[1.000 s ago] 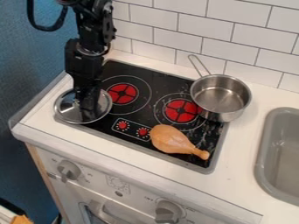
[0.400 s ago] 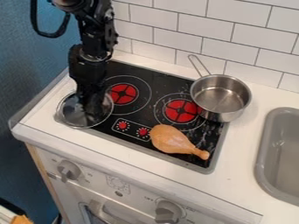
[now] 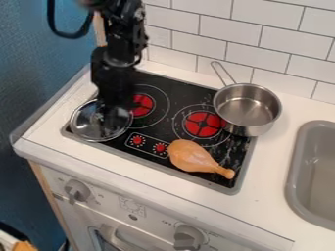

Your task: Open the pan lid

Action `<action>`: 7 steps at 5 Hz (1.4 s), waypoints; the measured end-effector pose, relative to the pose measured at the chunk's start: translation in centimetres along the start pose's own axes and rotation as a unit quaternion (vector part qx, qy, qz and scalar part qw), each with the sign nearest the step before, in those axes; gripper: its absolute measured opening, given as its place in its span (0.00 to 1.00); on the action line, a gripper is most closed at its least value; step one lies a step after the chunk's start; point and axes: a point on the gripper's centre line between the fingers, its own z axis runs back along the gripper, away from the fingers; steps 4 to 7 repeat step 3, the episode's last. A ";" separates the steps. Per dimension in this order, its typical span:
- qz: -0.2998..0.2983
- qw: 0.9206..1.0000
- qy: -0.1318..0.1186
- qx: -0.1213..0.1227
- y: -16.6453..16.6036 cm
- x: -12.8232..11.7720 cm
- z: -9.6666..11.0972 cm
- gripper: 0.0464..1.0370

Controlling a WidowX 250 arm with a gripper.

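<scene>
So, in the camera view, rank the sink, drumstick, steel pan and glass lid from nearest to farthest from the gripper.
1. Glass lid: at the gripper, left part of the cooktop.
2. Drumstick: front of the cooktop.
3. Steel pan: back right.
4. Sink: right edge of the view.

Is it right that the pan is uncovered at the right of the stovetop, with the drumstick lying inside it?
Not quite: the camera view shows the drumstick lying on the stovetop, outside the pan. The pan is uncovered and at the stovetop's right, as you say.
</scene>
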 end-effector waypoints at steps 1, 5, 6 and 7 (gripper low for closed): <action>0.019 0.999 0.005 -0.025 -0.5 0.4 2.8 0.96; 0.014 0.998 -0.032 -0.053 -1.1 0.1 6.5 0.96; 0.014 0.998 -0.032 -0.053 -1.1 0.1 6.5 0.96; 0.014 0.998 -0.032 -0.053 -1.1 0.1 6.5 0.96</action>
